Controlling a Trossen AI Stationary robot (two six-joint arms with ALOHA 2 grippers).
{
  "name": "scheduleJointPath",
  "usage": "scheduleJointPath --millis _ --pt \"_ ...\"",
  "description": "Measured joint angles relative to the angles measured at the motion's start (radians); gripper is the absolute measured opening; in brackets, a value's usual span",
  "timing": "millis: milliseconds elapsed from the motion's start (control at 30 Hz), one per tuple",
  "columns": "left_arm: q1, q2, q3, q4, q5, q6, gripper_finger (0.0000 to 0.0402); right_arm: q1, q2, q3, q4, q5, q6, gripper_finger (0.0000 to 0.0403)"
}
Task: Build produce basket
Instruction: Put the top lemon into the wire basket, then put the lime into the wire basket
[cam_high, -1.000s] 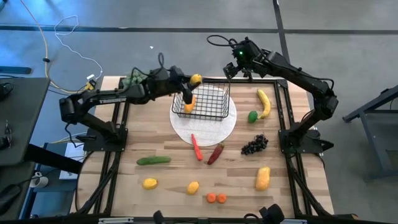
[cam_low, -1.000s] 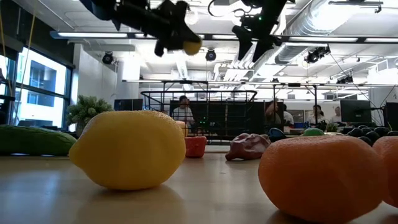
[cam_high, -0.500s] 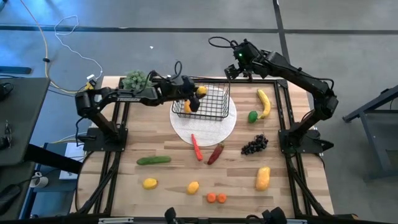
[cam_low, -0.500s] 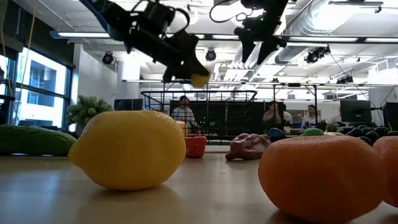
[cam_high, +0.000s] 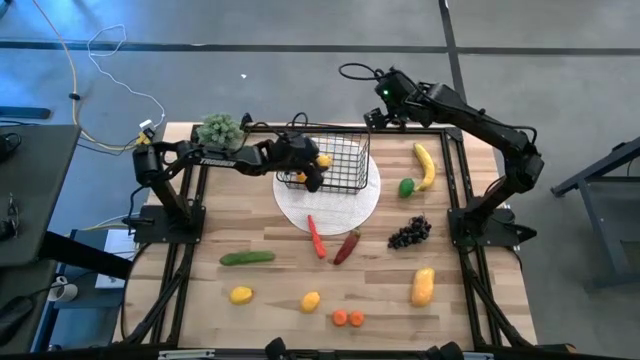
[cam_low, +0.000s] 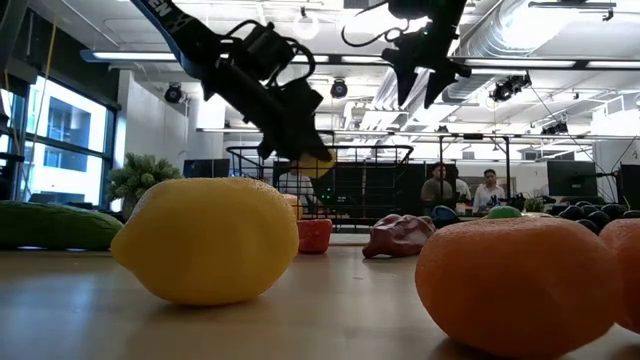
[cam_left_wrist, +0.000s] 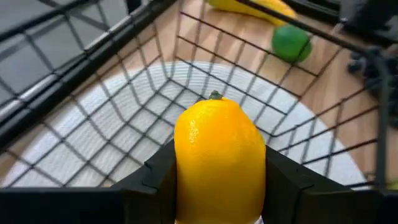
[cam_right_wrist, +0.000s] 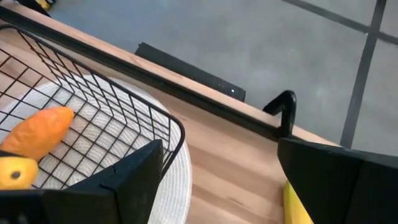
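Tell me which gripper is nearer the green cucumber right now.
Left. The left gripper, holding a lemon inside the basket, is nearer the cucumber; the right gripper hovers beyond the basket's far corner.

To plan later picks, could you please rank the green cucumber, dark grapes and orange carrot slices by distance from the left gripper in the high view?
From the left gripper, inside the basket:
1. Green cucumber, toward the table's left side.
2. Dark grapes, on the right side.
3. Orange carrot slices, by the front edge.
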Motion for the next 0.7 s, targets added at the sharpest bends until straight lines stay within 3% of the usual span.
scheduleJointPath --millis 167,467,700 --pt "0.001 0.0 0.0 -0.027 -0.017 0.015 0.0163 0.018 0.0 0.0 -0.006 0.0 0.014 0.0298" --pt "-0.006 0.0 0.0 -0.046 -0.013 0.051 0.0229 0.047 0.0 0.0 -0.018 0.0 0.017 0.0298" --pt "0.001 -0.013 0.0 -0.052 -0.004 -0.022 0.0254 0.071 0.0 0.0 -0.088 0.0 0.087 0.0298"
